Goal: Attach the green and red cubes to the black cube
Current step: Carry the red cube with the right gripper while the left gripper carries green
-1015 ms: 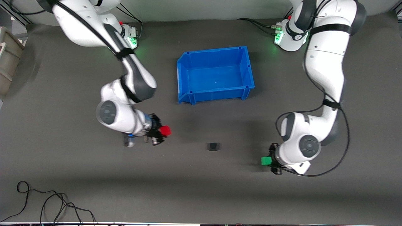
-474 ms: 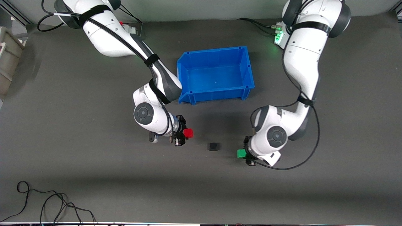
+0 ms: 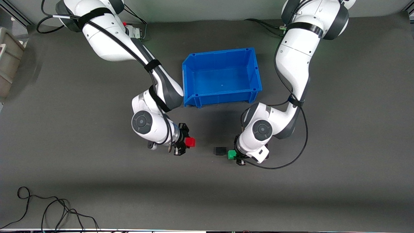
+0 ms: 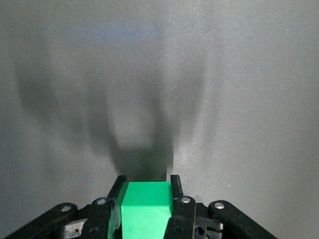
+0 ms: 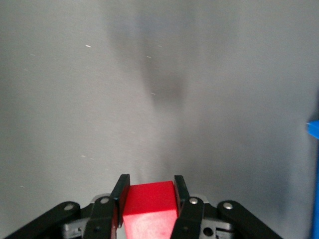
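The black cube (image 3: 220,151) sits on the grey table, nearer the front camera than the blue bin. My left gripper (image 3: 233,154) is shut on the green cube (image 3: 231,154), which is right beside the black cube on the side toward the left arm's end; I cannot tell if they touch. The green cube also fills the left wrist view (image 4: 145,206) between the fingers. My right gripper (image 3: 186,142) is shut on the red cube (image 3: 190,142), a short gap from the black cube toward the right arm's end. The red cube shows in the right wrist view (image 5: 149,201).
The blue bin (image 3: 194,94) stands open farther from the front camera than the cubes. A beige box (image 3: 8,55) is at the right arm's end of the table. A black cable (image 3: 48,210) lies near the table's front edge.
Both arms have carried their cubes inward toward the black cube. The green cube has closed right up to it. The red cube came closer, then drew back slightly.
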